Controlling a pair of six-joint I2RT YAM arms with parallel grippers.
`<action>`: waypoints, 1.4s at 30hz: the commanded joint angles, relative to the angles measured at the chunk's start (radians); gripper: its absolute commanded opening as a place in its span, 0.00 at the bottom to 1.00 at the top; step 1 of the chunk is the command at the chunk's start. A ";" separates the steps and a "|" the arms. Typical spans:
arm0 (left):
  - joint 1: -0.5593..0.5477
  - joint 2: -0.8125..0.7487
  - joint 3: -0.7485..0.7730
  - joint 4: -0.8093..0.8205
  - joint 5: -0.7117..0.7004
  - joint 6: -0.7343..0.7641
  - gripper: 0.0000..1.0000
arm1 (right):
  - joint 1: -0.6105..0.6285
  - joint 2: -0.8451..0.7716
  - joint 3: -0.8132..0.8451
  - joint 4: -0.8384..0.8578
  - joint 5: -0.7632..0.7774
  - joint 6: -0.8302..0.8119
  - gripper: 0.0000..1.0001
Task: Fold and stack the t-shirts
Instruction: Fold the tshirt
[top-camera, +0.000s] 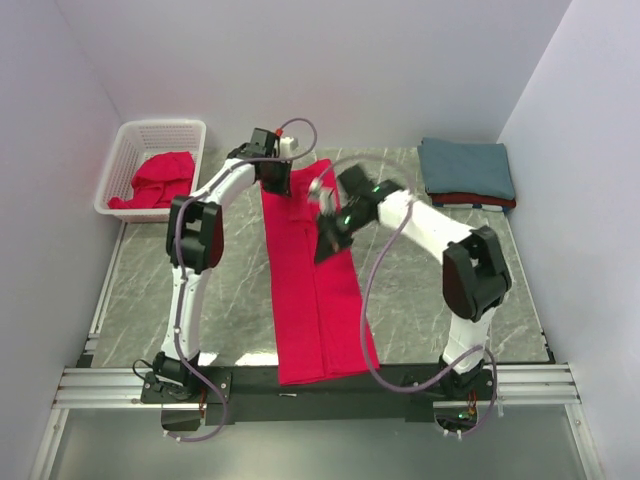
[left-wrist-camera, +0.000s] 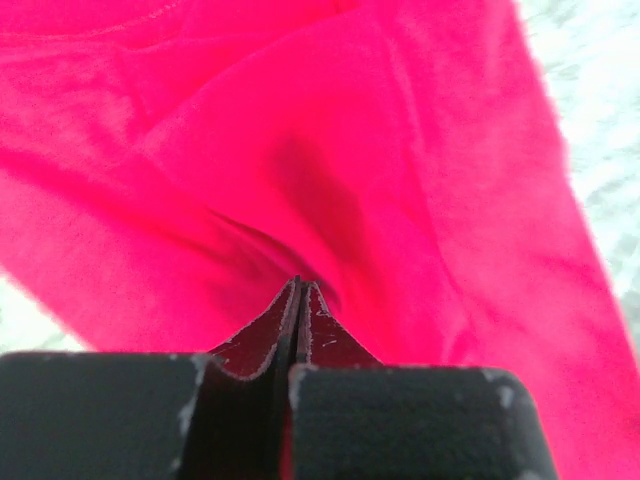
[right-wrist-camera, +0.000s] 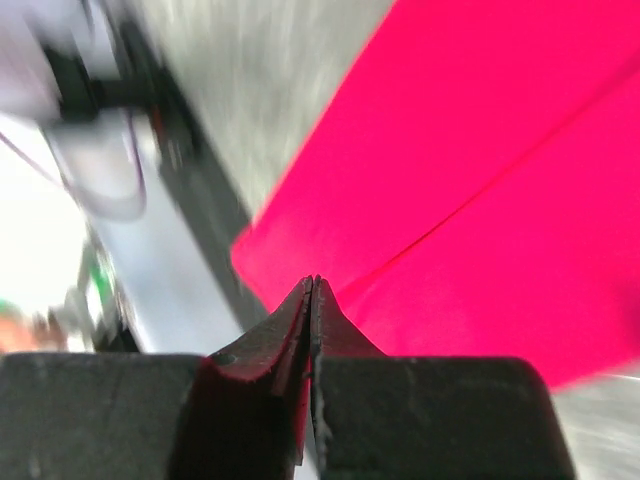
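A bright red t-shirt (top-camera: 305, 320) lies as a long folded strip down the middle of the table, with a lengthwise crease. My left gripper (top-camera: 272, 180) is at the strip's far left corner. In the left wrist view its jaws (left-wrist-camera: 300, 285) are shut and the red cloth (left-wrist-camera: 400, 150) puckers up to their tips. My right gripper (top-camera: 325, 245) hovers over the strip's upper middle. Its jaws (right-wrist-camera: 313, 282) are shut, and the flat t-shirt (right-wrist-camera: 480, 200) lies well below them. More red t-shirts (top-camera: 155, 182) sit crumpled in the basket. A folded teal-blue t-shirt (top-camera: 467, 168) tops a darker red one (top-camera: 478, 201).
The white lattice basket (top-camera: 125, 150) stands at the back left corner. The folded stack is at the back right, near the right wall. The strip's near end overhangs the table's front edge (top-camera: 240, 360) between the two arm bases. Grey marble table shows on both sides of the strip.
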 joint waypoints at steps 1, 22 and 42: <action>0.038 -0.218 -0.067 0.085 0.054 -0.035 0.06 | -0.123 -0.004 0.129 0.159 -0.014 0.128 0.06; 0.096 -0.308 -0.480 0.223 0.149 -0.167 0.07 | -0.220 0.512 0.518 0.463 0.221 0.492 0.01; 0.082 -0.090 -0.261 0.120 0.097 -0.154 0.05 | -0.325 0.575 0.292 0.630 0.267 0.891 0.00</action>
